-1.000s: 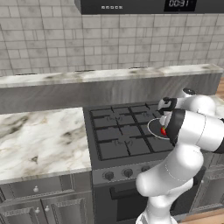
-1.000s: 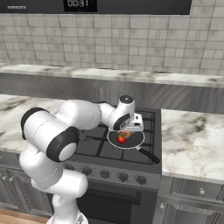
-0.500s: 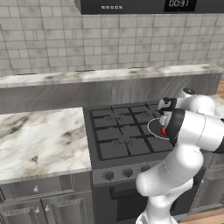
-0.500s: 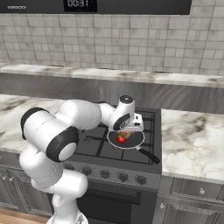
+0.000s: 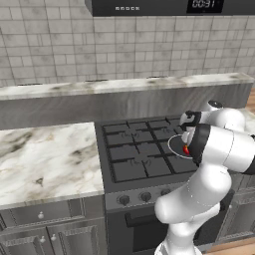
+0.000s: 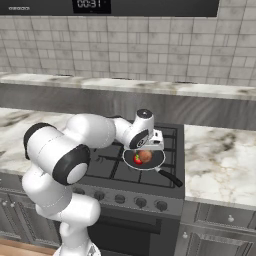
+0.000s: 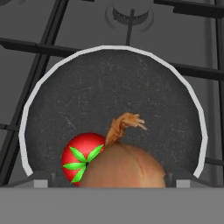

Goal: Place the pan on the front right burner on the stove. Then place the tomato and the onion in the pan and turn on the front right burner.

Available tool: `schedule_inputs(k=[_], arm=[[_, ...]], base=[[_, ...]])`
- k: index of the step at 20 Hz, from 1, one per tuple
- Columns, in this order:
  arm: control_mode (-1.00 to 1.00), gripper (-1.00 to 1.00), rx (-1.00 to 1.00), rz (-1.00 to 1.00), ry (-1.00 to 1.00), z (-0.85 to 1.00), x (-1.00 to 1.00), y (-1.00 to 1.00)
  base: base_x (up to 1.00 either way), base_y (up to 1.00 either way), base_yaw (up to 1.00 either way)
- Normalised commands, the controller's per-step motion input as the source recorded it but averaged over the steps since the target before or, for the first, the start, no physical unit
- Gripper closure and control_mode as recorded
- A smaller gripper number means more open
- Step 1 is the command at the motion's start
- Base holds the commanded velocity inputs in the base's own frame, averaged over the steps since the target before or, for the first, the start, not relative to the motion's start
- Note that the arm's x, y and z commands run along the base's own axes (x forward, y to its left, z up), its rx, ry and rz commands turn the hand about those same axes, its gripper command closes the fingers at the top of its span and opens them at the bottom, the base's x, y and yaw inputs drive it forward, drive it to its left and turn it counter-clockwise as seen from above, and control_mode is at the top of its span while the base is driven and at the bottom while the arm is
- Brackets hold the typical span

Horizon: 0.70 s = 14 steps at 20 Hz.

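Onion let go, knob comes next.
My end effector point(image 7: 113, 181) stands spread; onion point(image 7: 124, 168) (light, round, rolls easily) lies between its tips, touching tomato point(image 7: 82, 159) in pan point(image 7: 131, 87).

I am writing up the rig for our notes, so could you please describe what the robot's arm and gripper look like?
The arm is made of rounded, glossy white segments with dark bands at the joints and a bulky white base column. Its wrist ends in a round white cap with a dark top. The gripper is a small white block. In the hand view its two fingers show as small light grey tips. No cables can be seen.
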Motion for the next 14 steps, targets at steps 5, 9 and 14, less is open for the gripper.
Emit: schedule_inputs(k=[5, 9, 14], arm=[[-1.0, -1.0, 0.0, 0.0, 0.0, 0.1, -0.07, -0.1], [-1.0, -1.0, 0.0, -0.01, -0.03, 0.29, -0.31, -0.28], [-1.0, -1.0, 0.0, -0.01, -0.02, 0.19, -0.22, -0.16]], base=[[0.0, 0.0, 0.0], [0.0, 0.0, 0.0], [0.0, 0.0, 0.0]])
